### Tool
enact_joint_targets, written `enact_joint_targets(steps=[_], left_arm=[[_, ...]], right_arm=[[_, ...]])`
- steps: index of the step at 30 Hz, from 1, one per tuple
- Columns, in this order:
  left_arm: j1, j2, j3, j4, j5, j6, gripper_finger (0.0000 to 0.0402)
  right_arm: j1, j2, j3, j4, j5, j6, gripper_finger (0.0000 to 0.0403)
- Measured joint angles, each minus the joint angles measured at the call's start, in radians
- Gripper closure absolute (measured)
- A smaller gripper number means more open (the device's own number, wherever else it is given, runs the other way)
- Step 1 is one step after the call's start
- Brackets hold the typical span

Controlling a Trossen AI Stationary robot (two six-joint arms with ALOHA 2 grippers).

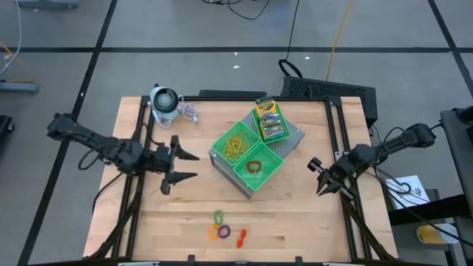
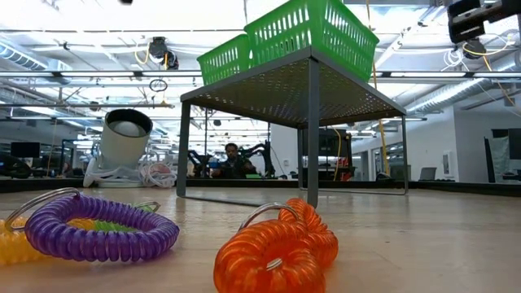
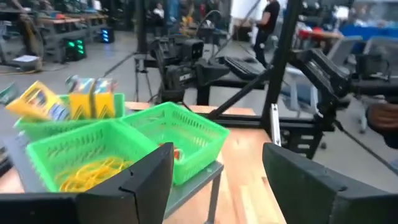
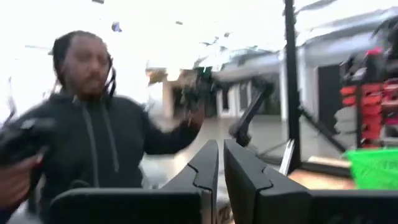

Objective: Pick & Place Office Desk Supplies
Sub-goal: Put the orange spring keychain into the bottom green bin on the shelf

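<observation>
Three green trays [image 1: 250,150] stand on a raised grey base. The far tray holds printed card boxes [image 1: 269,120], the left one tan-yellow rubber bands [image 1: 236,145], the near one an orange ring [image 1: 255,166]. Several coiled rings lie on the table near its front edge: green [image 1: 219,216], purple [image 1: 224,231], orange [image 1: 241,236]. My left gripper [image 1: 186,166] hangs open left of the trays, pointing level at them, nothing between its fingers [image 3: 146,183]. My right gripper [image 1: 319,178] waits shut near the table's right edge, holding nothing.
A grey-white round gadget [image 1: 164,103] with a white cable sits at the far left corner. In the low view the purple ring [image 2: 98,232] and orange ring [image 2: 277,248] lie close by. A person [image 4: 87,118] shows beyond the table's right side. Bare wood lies between trays and rings.
</observation>
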State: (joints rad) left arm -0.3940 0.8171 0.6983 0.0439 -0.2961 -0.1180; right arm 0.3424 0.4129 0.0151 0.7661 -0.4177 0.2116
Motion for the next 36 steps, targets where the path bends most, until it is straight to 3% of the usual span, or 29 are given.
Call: enact_joint_targets(steps=[4, 8, 12, 17, 22, 24, 27, 36], left_arm=[[-0.033, -0.084, -0.158, 0.151, -0.046, -0.042, 0.0148], [-0.047, -0.107, -0.276, 0.315, -0.046, -0.053, 0.0147], [-0.055, -0.113, -0.316, 0.388, -0.045, -0.050, 0.0151], [-0.054, -0.112, -0.317, 0.391, -0.046, -0.041, 0.0146], [-0.054, -0.111, -0.317, 0.388, -0.046, -0.045, 0.0144], [-0.054, -0.111, -0.317, 0.388, -0.046, -0.044, 0.0144], [-0.054, -0.111, -0.317, 0.381, -0.046, -0.043, 0.0144], [-0.054, -0.110, -0.317, 0.372, -0.045, -0.043, 0.0144]], right_arm=[[0.000, 0.000, 0.000, 0.067, 0.068, 0.048, 0.0383], [0.000, 0.011, 0.000, 0.115, 0.144, -0.033, 0.0383], [0.000, 0.029, 0.000, 0.171, 0.308, -0.017, 0.0383], [0.027, 0.101, 0.029, 0.253, 0.306, 0.038, 0.0383], [0.156, 0.320, 0.212, 0.238, 0.300, -0.158, 0.0383], [0.208, 0.441, 0.321, 0.221, 0.344, -0.237, 0.0382], [0.258, 0.626, 0.489, 0.061, 0.429, -0.286, 0.0367], [0.366, 1.087, 0.916, -0.378, 0.783, -0.250, 0.0228]])
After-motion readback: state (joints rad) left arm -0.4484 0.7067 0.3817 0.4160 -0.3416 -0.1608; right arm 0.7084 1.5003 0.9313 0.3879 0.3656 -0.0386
